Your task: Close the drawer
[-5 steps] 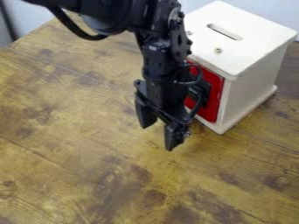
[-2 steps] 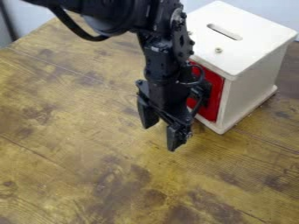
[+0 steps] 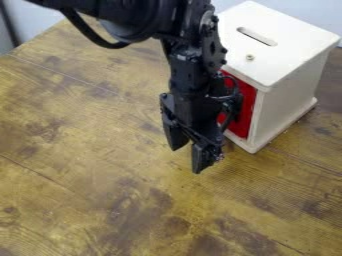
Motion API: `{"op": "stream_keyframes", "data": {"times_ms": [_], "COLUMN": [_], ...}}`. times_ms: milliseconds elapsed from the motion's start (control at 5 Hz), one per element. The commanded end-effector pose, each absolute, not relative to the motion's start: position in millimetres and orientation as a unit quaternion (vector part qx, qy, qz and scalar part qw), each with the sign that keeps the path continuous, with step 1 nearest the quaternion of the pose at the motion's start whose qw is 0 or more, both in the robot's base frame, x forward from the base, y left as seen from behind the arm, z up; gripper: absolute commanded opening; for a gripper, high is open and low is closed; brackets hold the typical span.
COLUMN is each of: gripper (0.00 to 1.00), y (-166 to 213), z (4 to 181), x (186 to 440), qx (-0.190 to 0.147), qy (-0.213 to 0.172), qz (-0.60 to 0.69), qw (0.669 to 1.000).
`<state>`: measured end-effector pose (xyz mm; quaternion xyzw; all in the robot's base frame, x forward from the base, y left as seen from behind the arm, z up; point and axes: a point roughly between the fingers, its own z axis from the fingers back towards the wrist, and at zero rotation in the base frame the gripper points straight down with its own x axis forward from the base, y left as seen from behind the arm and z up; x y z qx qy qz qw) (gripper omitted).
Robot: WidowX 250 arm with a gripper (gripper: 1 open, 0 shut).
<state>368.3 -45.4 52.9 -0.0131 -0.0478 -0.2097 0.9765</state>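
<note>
The red drawer [image 3: 239,108] shows as a red front in the near-left face of the small white box cabinet [image 3: 278,62]. My hand hides part of it. It looks close to flush with the casing, but I cannot tell exactly how far in it sits. My black gripper [image 3: 189,146] points straight down right in front of the drawer front, its tips just above the wooden table. The two fingers [image 3: 203,156] stand apart with nothing between them.
The cabinet has a slot on top [image 3: 258,38] and stands at the back right of the worn wooden table [image 3: 94,180]. The table's back-left edge [image 3: 27,42] runs close behind the arm.
The fingers have drawn somewhat closer together than in the earlier frames. The hand has moved slightly to the right in front of the drawer.
</note>
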Motion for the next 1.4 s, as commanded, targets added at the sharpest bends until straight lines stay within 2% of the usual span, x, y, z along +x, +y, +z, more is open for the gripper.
{"op": "stream_keyframes", "data": {"times_ms": [0, 400, 1000, 1200], "gripper": [0.00, 0.00, 0.00, 0.00], "y": [-58, -57, -55, -57], "z": [77.7, 93.8, 134.2, 137.2], "x": [379, 380, 377, 376], "qx": [-0.008, -0.006, -0.007, -0.008], "qy": [-0.088, -0.090, -0.106, -0.107], "qz": [-0.230, -0.227, -0.215, -0.216], "qw": [0.969, 0.970, 0.971, 0.970]}}
